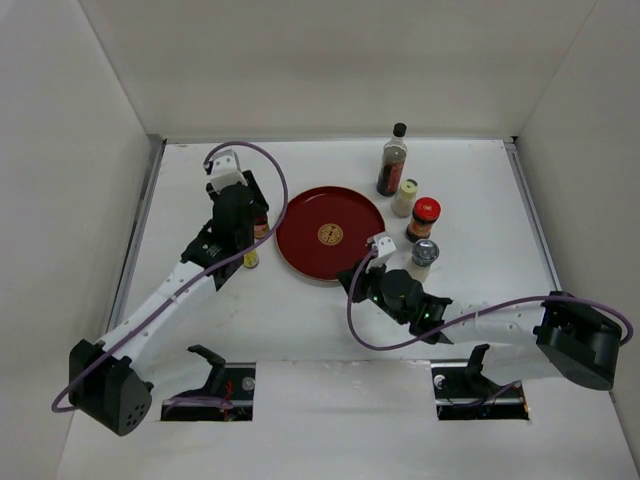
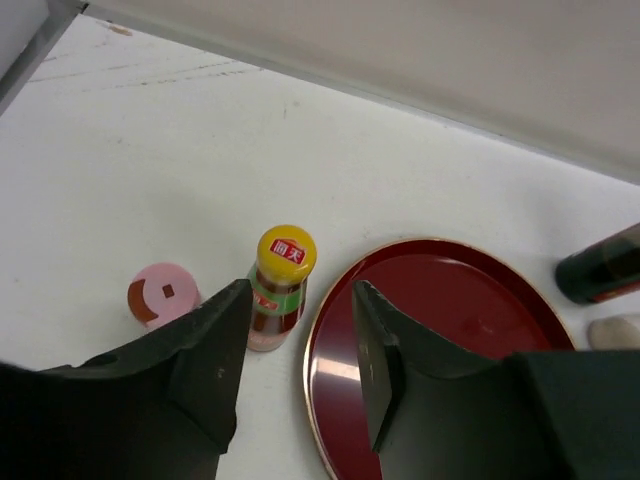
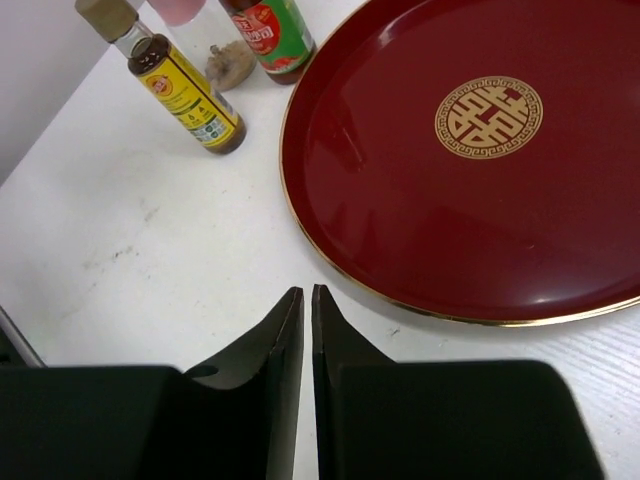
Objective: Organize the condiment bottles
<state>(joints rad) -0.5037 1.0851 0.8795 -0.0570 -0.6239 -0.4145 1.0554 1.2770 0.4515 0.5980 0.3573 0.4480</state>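
saw left gripper (image 2: 300,300) at 9 o'clock of the red tray (image 2: 440,330), jaws spread wide. caught yellow-capped bottle (image 2: 283,285) upright in the gap between the fingers (image 2: 215,350) in the left wrist view, just beside the tray rim; could not tell any touch. spotted pink-capped bottle (image 2: 163,293) at 9 o'clock of that one, near but apart. picked out small yellow bottle (image 3: 185,90) in the right wrist view, beige cap, yellow label, standing on the table (image 3: 150,250) close to the same two, off the tray. found right gripper (image 3: 308,300) at 5 o'clock of the tray, just outside the rim, jaws pressed together with only a thin slit between, pinching nothing, pointed toward the tray edge. logged four more on the table along the tray's right side in the top view: tall dark bottle (image 1: 392,160) at 1 o'clock, cream bottle (image 1: 405,197) at 2, red-lidded jar (image 1: 424,218) at 3, grey-lidded jar (image 1: 423,258) at 4. read all four as upright, in a close curved row, the grey-lidded one nearest the right gripper. noted gold emblem (image 3: 488,117) at the tray centre, purple cable (image 1: 280,170) looped off the left arm.
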